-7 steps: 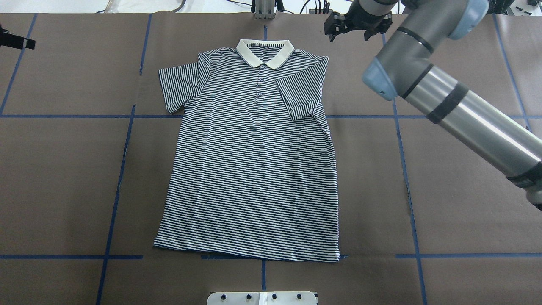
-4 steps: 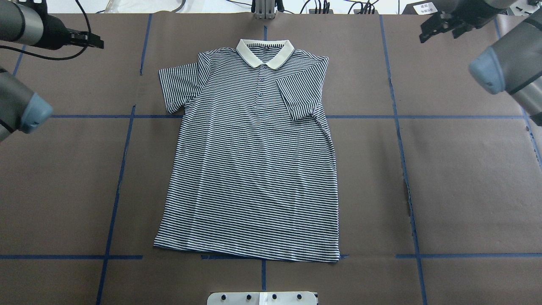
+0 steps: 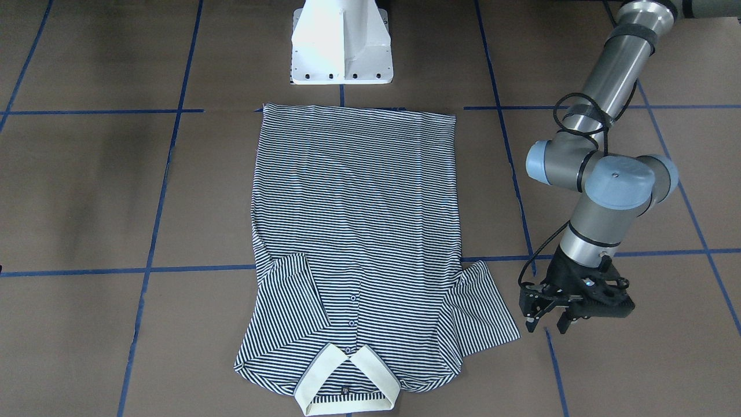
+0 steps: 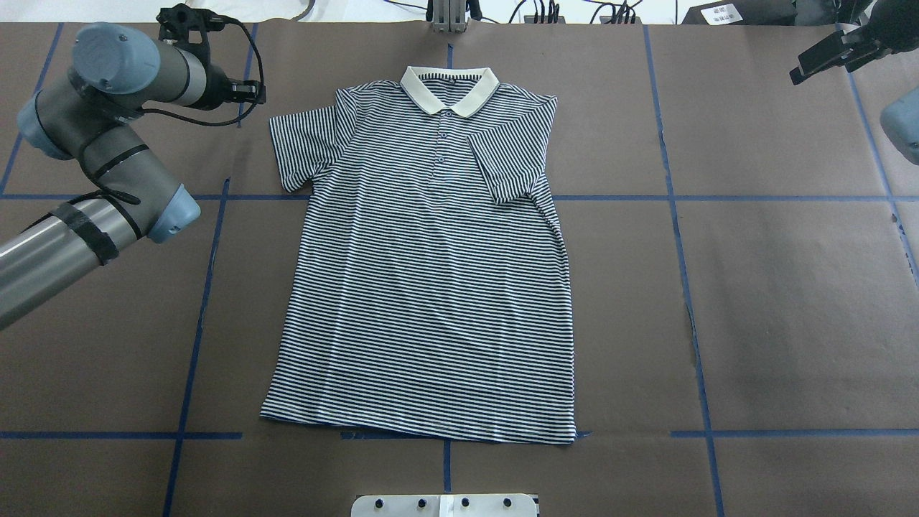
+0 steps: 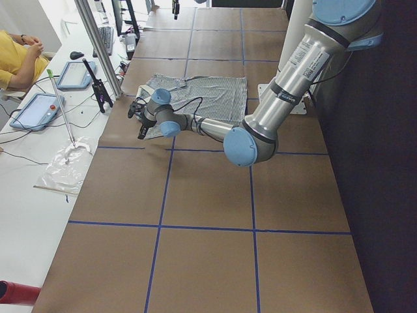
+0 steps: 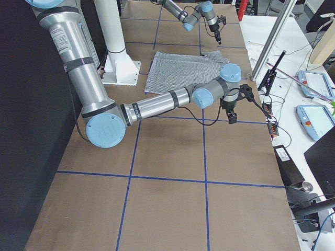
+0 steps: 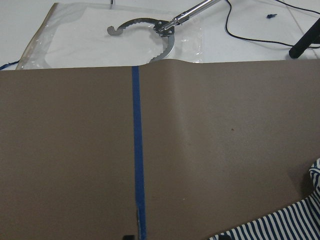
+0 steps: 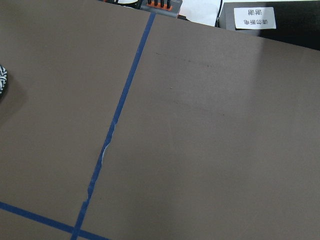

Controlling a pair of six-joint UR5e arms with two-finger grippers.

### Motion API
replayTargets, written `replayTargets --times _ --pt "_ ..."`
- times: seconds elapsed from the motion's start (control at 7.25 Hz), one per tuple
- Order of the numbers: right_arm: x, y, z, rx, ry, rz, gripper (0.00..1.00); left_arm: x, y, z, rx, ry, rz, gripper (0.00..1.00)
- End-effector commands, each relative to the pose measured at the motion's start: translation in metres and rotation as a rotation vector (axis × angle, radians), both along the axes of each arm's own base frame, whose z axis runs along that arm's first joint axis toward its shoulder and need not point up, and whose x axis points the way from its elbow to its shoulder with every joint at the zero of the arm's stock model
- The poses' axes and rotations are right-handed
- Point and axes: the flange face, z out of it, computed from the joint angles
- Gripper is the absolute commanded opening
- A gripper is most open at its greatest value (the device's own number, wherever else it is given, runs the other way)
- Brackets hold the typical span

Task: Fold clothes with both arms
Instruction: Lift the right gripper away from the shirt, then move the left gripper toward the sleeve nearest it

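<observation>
The striped polo shirt (image 4: 431, 287) lies flat and face up mid-table, cream collar (image 4: 450, 90) at the far edge. One sleeve (image 4: 506, 161) is folded onto the chest; the other sleeve (image 4: 305, 147) is spread out. My left gripper (image 3: 546, 325) hovers open with nothing in it, just outside the spread sleeve (image 3: 483, 313), and also shows as the left gripper (image 4: 248, 90) overhead. A corner of that sleeve (image 7: 300, 225) shows in the left wrist view. My right gripper (image 4: 826, 61) is off at the far right corner, well away from the shirt; it is open and empty.
The white pedestal base (image 3: 341, 46) stands by the shirt's hem. Blue tape lines (image 4: 675, 215) grid the brown paper. Past the far edge are a metal post (image 4: 449, 14), cables, a ring tool on plastic (image 7: 150, 35), tablets and a seated person (image 5: 16, 59).
The left arm has swung in from the left edge to beside the spread sleeve. The right arm has pulled back from near the collar to the far right corner. The shirt has not moved.
</observation>
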Motion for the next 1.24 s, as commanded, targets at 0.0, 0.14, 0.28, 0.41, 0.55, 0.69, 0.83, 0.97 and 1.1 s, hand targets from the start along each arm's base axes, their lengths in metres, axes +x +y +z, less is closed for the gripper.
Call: replayTargets --times 0.0,0.14,0.28,0.41,0.55,0.69,0.83,0.97,1.1 --pt "0.001 0.002 0.004 -0.004 0.003 0.0 1.0 0.023 0.003 0.004 0.004 0.003 0.014 0.59" --pt "0.002 0.002 0.006 -0.007 0.005 0.001 1.0 0.027 -0.002 0.005 -0.002 -0.002 0.014 0.57" --pt "0.002 0.002 0.006 -0.004 0.008 0.003 1.0 0.028 -0.003 0.004 -0.004 -0.003 0.014 0.56" --pt "0.002 0.001 0.005 -0.003 0.008 0.003 1.0 0.032 -0.008 0.002 -0.008 -0.005 0.015 0.54" --pt "0.001 0.001 0.006 -0.005 0.011 0.003 1.0 0.035 -0.012 0.004 -0.009 -0.006 0.015 0.53" --pt "0.001 0.001 0.006 -0.004 0.012 0.004 1.0 0.038 -0.013 0.009 -0.008 -0.004 0.016 0.53" --pt "0.001 0.001 0.006 -0.004 0.015 0.006 1.0 0.038 -0.013 0.011 -0.009 -0.006 0.017 0.53" --pt "0.001 0.001 0.006 -0.004 0.015 0.006 1.0 0.04 -0.011 0.013 -0.012 -0.009 0.02 0.52" --pt "0.001 0.001 0.006 -0.003 0.016 0.007 1.0 0.042 -0.01 0.012 -0.012 -0.008 0.022 0.52"
